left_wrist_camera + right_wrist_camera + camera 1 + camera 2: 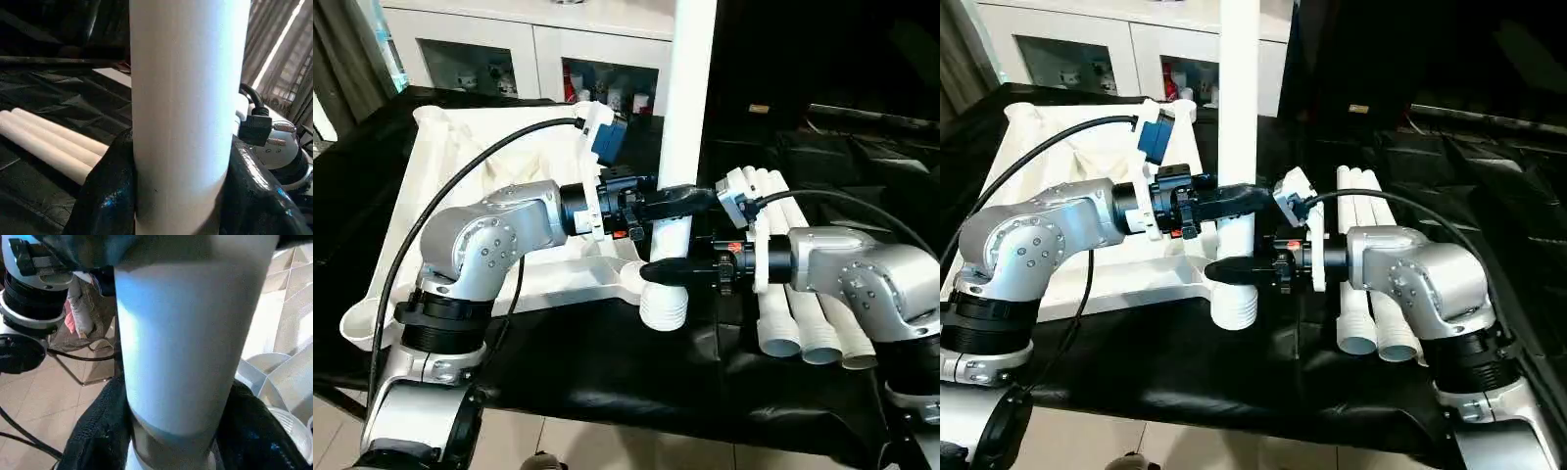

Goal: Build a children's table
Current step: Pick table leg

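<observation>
A: What was the work surface like?

B: A table draped in black cloth [607,372], wrinkled and shiny. Pale floor tiles showed along the bottom of the frame, and a white cabinet [529,44] with glass doors stood at the upper left.

A: Where was the children's table?

B: Its white top [499,147] lay upside down at the left of the frame. One leg [690,108] stood upright at the centre, its lower end free in the air beside the corner socket [664,304]. Three spare legs [803,323] lay side by side at the right.

A: And the grippers?

B: The left gripper [674,204] was clamped around the upright leg. The right gripper [671,271] had its fingers on either side of it just below, near the socket; whether they pressed it, I couldn't tell
</observation>
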### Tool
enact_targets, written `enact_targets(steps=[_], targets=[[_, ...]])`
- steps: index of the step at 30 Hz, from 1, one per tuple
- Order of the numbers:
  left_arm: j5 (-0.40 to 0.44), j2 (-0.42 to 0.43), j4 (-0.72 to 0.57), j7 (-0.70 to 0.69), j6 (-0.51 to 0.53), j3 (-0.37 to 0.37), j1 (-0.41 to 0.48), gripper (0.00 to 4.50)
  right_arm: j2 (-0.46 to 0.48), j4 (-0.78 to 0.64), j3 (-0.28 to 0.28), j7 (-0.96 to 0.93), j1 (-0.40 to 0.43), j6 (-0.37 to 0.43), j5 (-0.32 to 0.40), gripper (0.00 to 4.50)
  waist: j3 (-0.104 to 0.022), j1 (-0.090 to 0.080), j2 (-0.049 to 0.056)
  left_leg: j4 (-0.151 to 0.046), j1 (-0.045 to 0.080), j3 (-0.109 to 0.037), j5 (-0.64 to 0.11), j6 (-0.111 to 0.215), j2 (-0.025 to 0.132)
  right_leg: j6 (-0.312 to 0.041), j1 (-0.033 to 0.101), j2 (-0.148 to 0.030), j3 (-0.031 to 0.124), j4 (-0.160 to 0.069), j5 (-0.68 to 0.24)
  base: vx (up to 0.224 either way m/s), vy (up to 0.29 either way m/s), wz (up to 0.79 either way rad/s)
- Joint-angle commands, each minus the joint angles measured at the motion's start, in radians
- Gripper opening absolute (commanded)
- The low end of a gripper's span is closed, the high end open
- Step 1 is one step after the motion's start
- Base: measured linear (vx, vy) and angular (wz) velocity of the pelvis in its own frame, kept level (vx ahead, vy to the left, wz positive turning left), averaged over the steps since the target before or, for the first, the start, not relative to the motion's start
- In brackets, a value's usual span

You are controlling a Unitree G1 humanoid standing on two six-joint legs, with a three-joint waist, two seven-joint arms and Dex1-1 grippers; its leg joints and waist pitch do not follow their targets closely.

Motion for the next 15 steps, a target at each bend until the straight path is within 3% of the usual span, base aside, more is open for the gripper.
enact_targets(steps=[1, 15], targets=[[-0.015, -0.017, -0.017, -0.009, -0.014, 0.003, -0.032, 1.88, 0.003, 0.008, 0.035, -0.007, 0.012, 0.005, -0.013, 2.64, -0.084, 0.001, 0.0, -0.055, 0.01, 0.006, -0.063, -0.011, 0.005, -0.223, 0.063, -0.048, 0.026, -0.063, 0.021, 0.0, 0.0, 0.0], [-0.015, -0.017, -0.013, -0.015, -0.012, 0.004, -0.038, 1.88, 0.003, 0.006, 0.041, -0.008, 0.021, 0.002, -0.02, 2.7, -0.084, 0.001, 0.002, -0.055, 0.01, 0.005, -0.068, -0.012, 0.005, -0.228, 0.063, -0.048, 0.026, -0.063, 0.03, 0.0, 0.0, 0.0]])
